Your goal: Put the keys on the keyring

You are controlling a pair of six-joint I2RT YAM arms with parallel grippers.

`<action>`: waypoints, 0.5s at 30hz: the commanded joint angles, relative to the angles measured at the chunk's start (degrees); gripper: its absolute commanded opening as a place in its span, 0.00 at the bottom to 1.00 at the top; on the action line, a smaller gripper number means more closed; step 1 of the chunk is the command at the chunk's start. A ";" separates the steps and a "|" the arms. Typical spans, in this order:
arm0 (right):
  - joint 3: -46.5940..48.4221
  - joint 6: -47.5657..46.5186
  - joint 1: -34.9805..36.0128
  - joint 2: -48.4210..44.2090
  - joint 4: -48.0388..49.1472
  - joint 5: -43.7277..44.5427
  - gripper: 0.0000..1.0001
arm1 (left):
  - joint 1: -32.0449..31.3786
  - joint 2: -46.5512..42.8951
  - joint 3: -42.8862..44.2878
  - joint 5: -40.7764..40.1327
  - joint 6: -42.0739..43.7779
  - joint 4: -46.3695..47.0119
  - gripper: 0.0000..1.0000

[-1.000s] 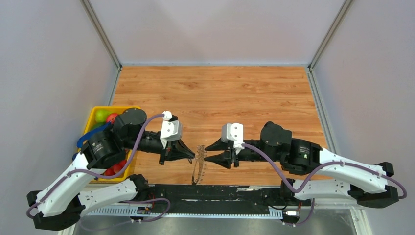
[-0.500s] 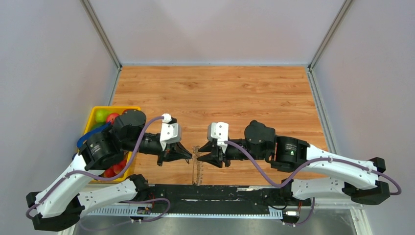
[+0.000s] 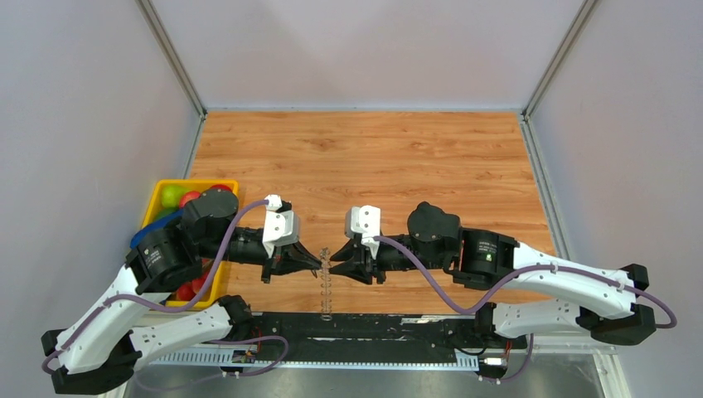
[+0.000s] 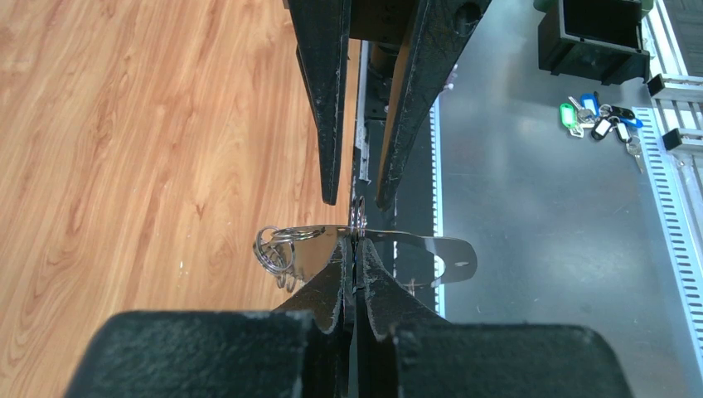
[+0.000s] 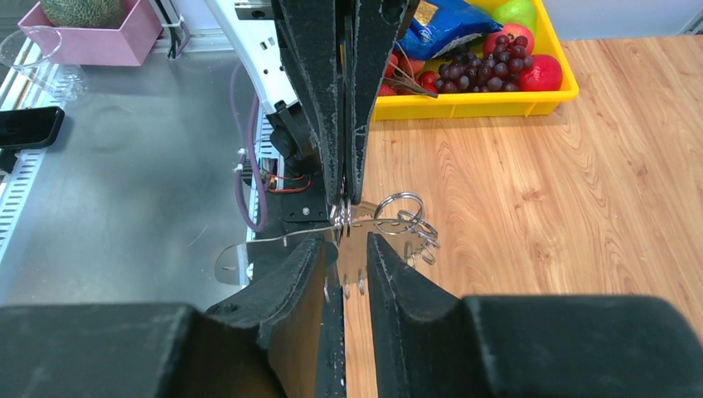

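Steadying the keyring (image 3: 326, 292), your left gripper (image 3: 317, 263) clamped it | your right gripper (image 3: 335, 262) stood parted alongside | handover step; next move likely needed fine alignment.

**Quick headcount on the key rig**

Two grippers: left gripper (image 3: 319, 261), right gripper (image 3: 333, 258). One keyring (image 3: 326, 287), carrying a handful of small rings (image 4: 278, 247), too tangled for me to count. Also one yellow bin (image 3: 195, 182), one grape bunch (image 5: 493, 70), one pink box (image 5: 99, 41), one bunch of colour-tagged keys (image 4: 601, 120).
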 commanded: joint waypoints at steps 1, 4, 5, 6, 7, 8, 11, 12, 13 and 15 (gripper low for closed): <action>2.82 1.34 0.24 0.27 2.90 -1.52 0.29 | -0.12 -0.18 0.42 -0.01 0.59 2.10 0.00; 3.24 1.60 0.25 0.70 3.22 -2.42 0.29 | -0.10 -0.25 0.39 -0.07 0.62 2.01 0.00; 3.38 1.61 0.24 0.85 3.28 -2.50 0.28 | -0.14 -0.28 0.39 -0.05 0.57 2.03 0.00; 3.53 1.61 0.25 1.00 3.27 -2.57 0.28 | -0.16 -0.27 0.44 0.03 0.60 2.11 0.00; 3.65 1.66 0.24 1.22 3.27 -2.67 0.28 | -0.11 -0.25 0.47 -0.04 0.63 2.13 0.00; 3.74 1.74 0.24 1.30 3.34 -2.68 0.27 | -0.15 -0.29 0.47 -0.03 0.63 2.14 0.00; 4.06 1.78 0.27 1.62 3.76 -2.64 0.26 | -0.10 -0.26 0.36 0.07 0.71 2.13 0.00; 4.17 1.79 0.26 1.66 3.97 -2.68 0.25 | -0.14 -0.25 0.38 0.13 0.67 2.12 0.00; 4.32 1.79 0.29 1.79 4.12 -2.60 0.25 | -0.17 -0.25 0.32 0.14 0.71 2.13 0.00; 4.46 1.70 0.24 2.09 4.10 -2.64 0.25 | -0.10 -0.30 0.28 0.25 0.66 2.18 0.00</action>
